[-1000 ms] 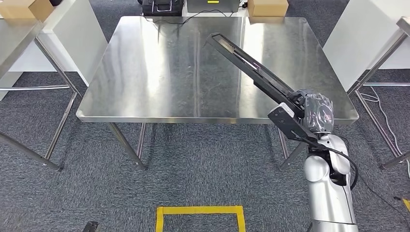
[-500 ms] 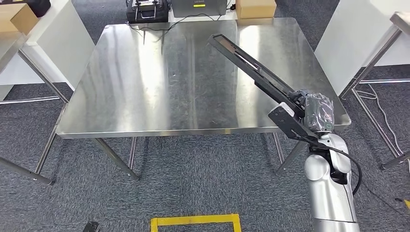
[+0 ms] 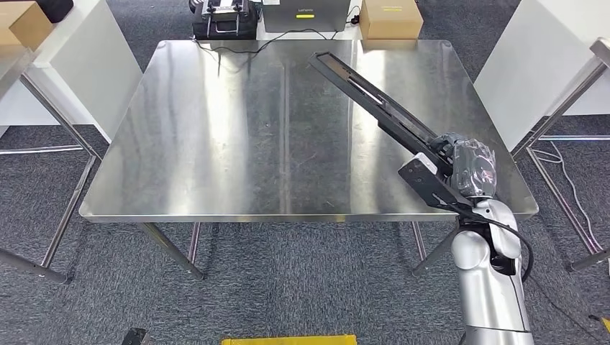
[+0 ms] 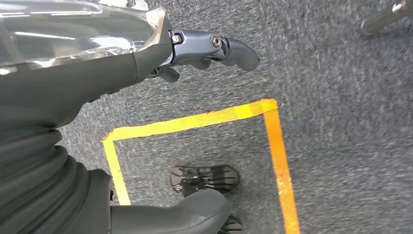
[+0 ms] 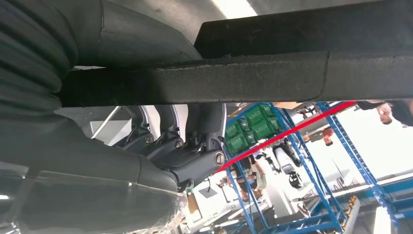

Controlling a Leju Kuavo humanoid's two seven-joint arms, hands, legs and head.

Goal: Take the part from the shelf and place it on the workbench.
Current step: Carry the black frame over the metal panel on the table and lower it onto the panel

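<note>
**Long black part held over the steel desk**

In the head view we see the right robot hand [image 3: 471,169] raised at the near right corner of the desk [image 3: 237,158], its fingers clamped around the near end of the part [image 3: 374,100]. The part is a long, narrow black rail. It slants up and away from the right robot hand, toward the far middle of the desk. Whether its far tip touches the steel or hangs above it, we cannot tell.

From the right wrist we look along the underside of the part [image 5: 204,80], with the dark fingers [image 5: 195,156] curled beneath it. Blue shelving [image 5: 302,146] with green bins stands in the background there.

The left robot hand [image 4: 204,48] hangs low over grey carpet [image 4: 341,97]. Its fingers are curled in and we see nothing in them. Beneath it runs a yellow tape outline [image 4: 272,146] on the floor.

Past the far edge of the desk we note a cardboard box [image 3: 390,18], a grey case [image 3: 306,14] and a black unit [image 3: 219,18], with a cable [image 3: 288,36] trailing onto the steel. White panels [image 3: 532,65] stand to either side.
</note>
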